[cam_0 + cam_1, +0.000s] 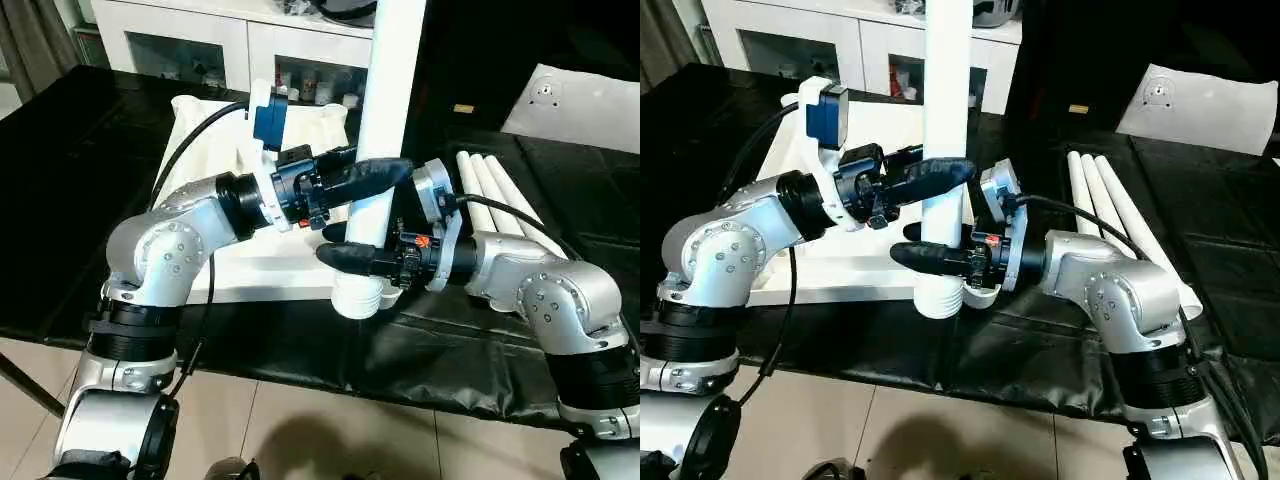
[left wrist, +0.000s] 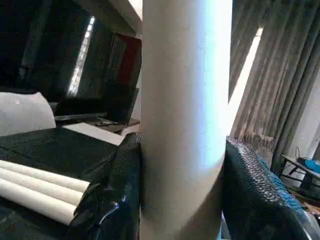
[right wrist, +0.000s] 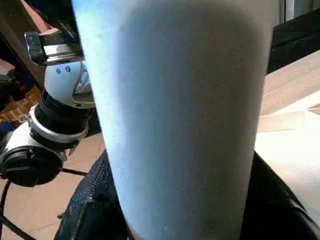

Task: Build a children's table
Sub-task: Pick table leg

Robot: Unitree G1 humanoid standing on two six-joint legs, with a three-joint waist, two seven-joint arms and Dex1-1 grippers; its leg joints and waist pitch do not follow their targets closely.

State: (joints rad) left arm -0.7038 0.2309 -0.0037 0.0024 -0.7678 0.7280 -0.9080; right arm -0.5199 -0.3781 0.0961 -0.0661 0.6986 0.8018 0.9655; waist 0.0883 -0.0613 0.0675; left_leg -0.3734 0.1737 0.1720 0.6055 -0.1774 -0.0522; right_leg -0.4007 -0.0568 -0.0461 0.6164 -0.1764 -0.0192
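At frame centre, both the left gripper (image 1: 385,172) and right gripper (image 1: 345,255) clamp the upright leg (image 1: 385,110) over the tabletop (image 1: 250,265).

White leg (image 1: 390,90), white tabletop (image 1: 250,265), black cloth (image 1: 80,200).

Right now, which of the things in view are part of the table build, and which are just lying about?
Part of the job:
- upright leg, clamped by left gripper and right gripper
- tabletop, lying underside up
- three spare legs lying on the black table cover

Lying about:
- flat white sheet
- white cabinets behind
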